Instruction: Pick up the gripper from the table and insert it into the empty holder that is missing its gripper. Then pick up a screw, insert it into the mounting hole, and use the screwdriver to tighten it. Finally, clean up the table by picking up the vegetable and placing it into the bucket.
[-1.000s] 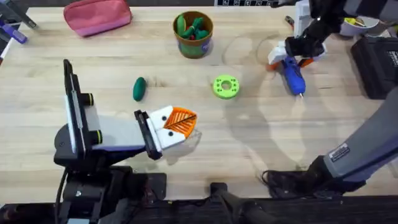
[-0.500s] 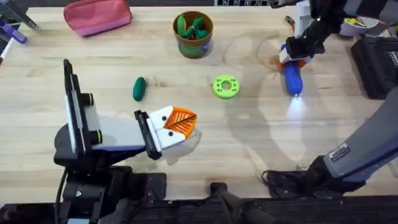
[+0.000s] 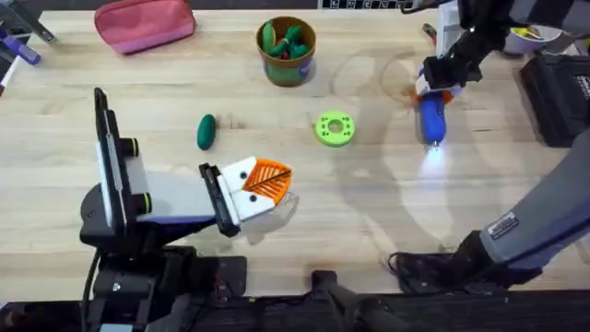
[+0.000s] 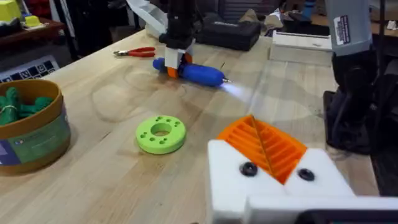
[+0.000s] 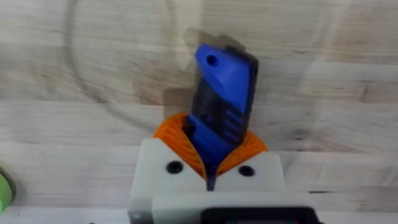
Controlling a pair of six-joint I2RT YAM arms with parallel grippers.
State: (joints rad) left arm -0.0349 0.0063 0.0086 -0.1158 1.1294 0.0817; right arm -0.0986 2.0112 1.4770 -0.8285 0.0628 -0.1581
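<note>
The blue screwdriver (image 3: 431, 115) lies at the far right of the table with its bit pointing toward the front and its light glowing on the wood. My right gripper (image 3: 436, 85) is shut on its rear end; the blue body (image 5: 222, 93) sits between the orange pads. The dark green vegetable (image 3: 206, 131) lies left of centre. At the back middle stands the bucket (image 3: 288, 69), holding green toys. Near the front left, my left gripper (image 3: 267, 178) is shut, its orange pads (image 4: 264, 146) pressed together and holding nothing. The loose gripper, holder and screw are out of view.
A bright green ring disc (image 3: 334, 128) lies in the middle, between vegetable and screwdriver. A pink pouch (image 3: 143, 23) sits at the back left. Red pliers (image 4: 135, 52) lie beyond the screwdriver. A black case (image 3: 558, 92) stands at the right edge.
The right gripper has swung the screwdriver from a slanted lie to point straight toward the front, and its light has come on. The left arm has not moved.
</note>
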